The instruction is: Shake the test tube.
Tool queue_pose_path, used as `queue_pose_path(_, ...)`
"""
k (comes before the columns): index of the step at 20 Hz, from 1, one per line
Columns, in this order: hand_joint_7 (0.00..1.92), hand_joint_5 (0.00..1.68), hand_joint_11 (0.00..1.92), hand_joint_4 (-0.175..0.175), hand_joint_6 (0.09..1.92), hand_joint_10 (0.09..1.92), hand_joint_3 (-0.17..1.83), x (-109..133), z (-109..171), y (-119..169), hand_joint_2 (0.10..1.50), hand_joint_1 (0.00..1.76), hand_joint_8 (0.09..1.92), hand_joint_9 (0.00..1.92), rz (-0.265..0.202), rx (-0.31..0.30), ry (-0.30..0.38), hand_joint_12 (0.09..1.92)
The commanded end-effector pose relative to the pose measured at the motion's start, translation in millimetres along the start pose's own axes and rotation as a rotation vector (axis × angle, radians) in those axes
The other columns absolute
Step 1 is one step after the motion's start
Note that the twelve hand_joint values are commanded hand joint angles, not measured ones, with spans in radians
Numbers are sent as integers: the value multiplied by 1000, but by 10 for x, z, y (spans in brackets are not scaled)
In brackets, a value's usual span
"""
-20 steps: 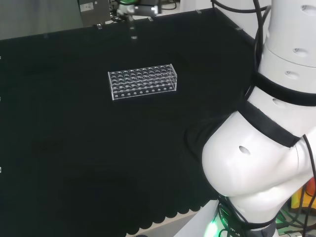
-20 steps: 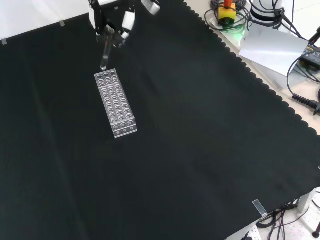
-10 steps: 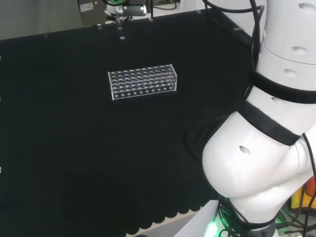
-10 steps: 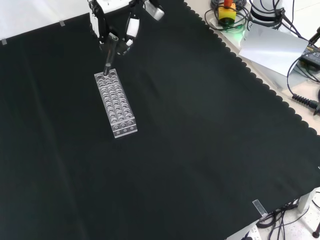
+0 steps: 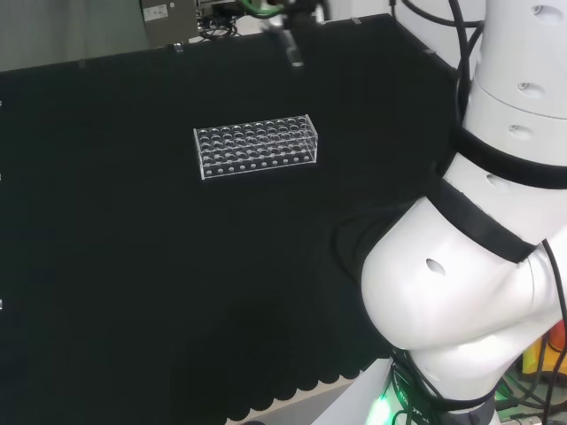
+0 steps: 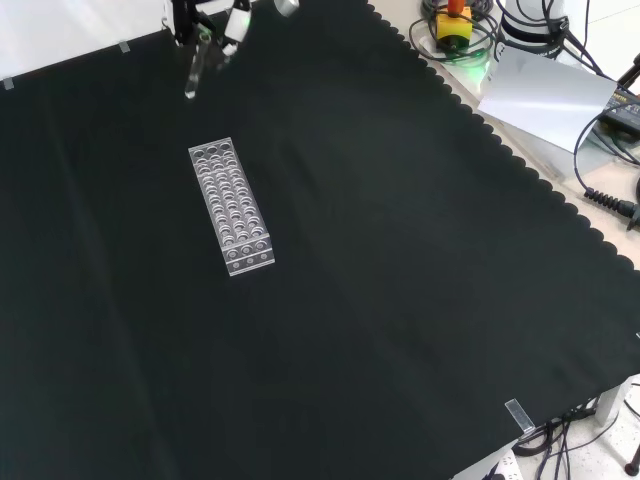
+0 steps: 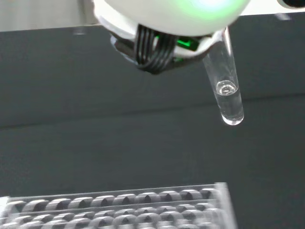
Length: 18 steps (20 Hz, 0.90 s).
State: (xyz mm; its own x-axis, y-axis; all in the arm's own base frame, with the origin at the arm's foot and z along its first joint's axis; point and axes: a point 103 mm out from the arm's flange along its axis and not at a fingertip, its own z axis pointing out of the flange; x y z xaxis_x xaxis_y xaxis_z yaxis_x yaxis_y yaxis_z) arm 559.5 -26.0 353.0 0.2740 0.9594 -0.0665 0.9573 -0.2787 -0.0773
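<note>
The bench (image 6: 420, 300) under its black cloth is carrying a clear tube rack (image 6: 231, 207), standing apart from the action so the swing has room. Above its far end the hand (image 6: 205, 20) is gripping the test tube (image 6: 192, 75) by its upper part, tilted and hanging clear of the rack, likely mid-shake. No writing is legible on any of them.
</note>
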Motion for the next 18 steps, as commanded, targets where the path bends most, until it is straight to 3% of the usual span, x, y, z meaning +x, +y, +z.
queue_pose_path(1,1355,1350,1262,-175,140,551,450,-618,-32,31,758,1325,724,1601,130,-11,-43,874)
queue_pose_path(6,1355,1352,1262,-175,137,553,449,-475,-53,8,758,1325,724,1600,102,-13,3,874)
queue_pose_path(10,1355,1353,1262,-175,135,554,449,-25,-47,-17,758,1325,724,1599,42,2,82,875)
queue_pose_path(14,1355,1354,1262,-175,133,556,449,608,-57,-92,758,1325,724,1599,-51,19,162,876)
queue_pose_path(18,1356,1355,1261,-175,131,557,449,1046,-82,-166,758,1325,723,1598,-89,47,266,876)
